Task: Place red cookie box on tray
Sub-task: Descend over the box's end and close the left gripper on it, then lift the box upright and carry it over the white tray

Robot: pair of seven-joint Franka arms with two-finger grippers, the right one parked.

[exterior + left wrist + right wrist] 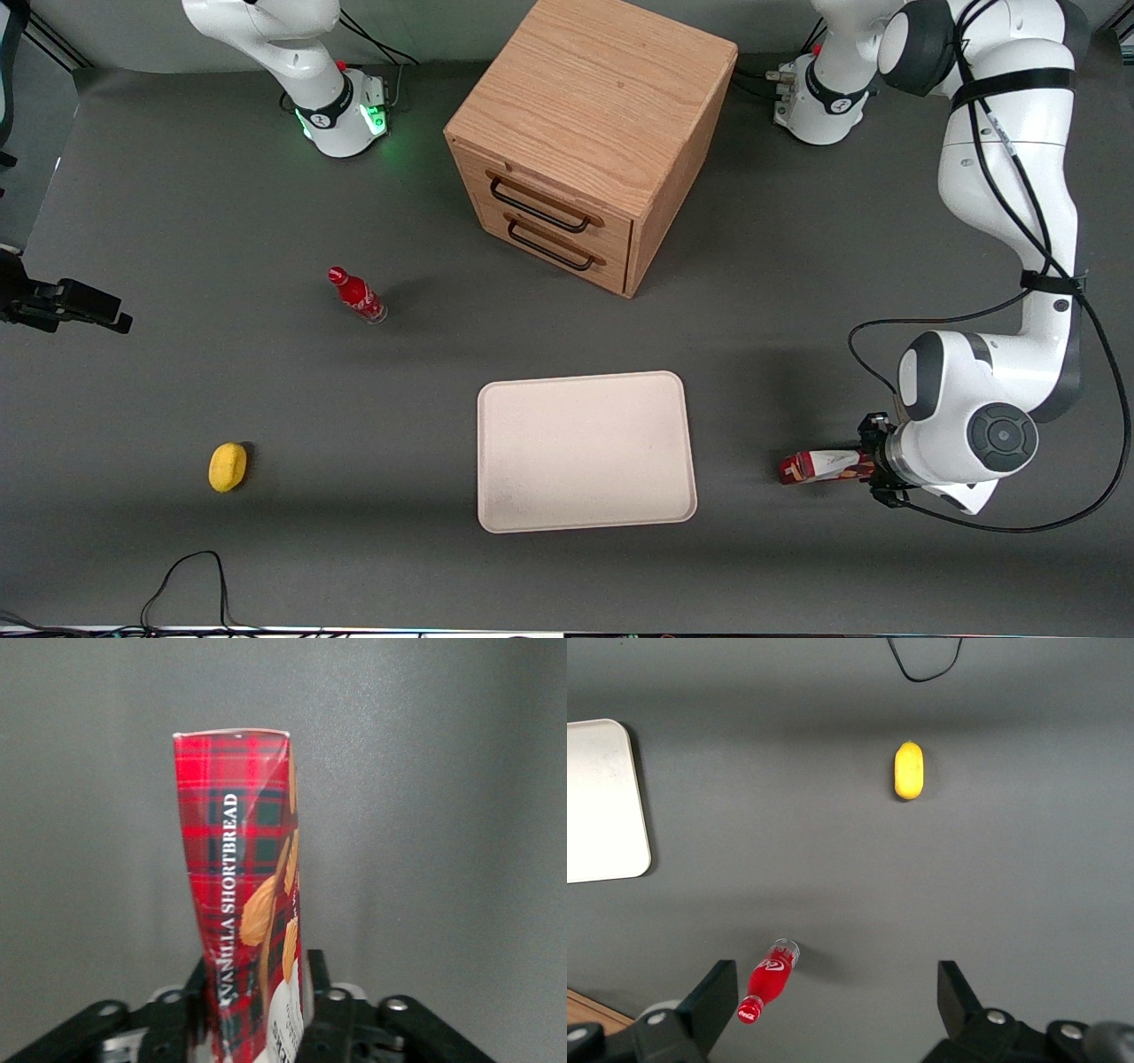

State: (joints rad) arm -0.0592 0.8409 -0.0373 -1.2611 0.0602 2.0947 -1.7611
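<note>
The gripper (257, 1010) is closing on one end of the red cookie box (819, 467), its two fingers (190, 1005) at the carton's long faces so the rest of the box juts out toward the tray (585, 452). In the front view the box sits low near the counter (177, 399), close to its edge at the working arm's end; whether it rests on the surface or is just lifted cannot be told. The carton looks slightly twisted between the fingers, but the squeeze is not yet firm. Holding it by the end probably keeps the gripper clear of the tray's rim when the box is laid down. The tray is bare and lies apart from the box, in front of the wooden drawer cabinet (585, 142). The carry across is not yet done.
</note>
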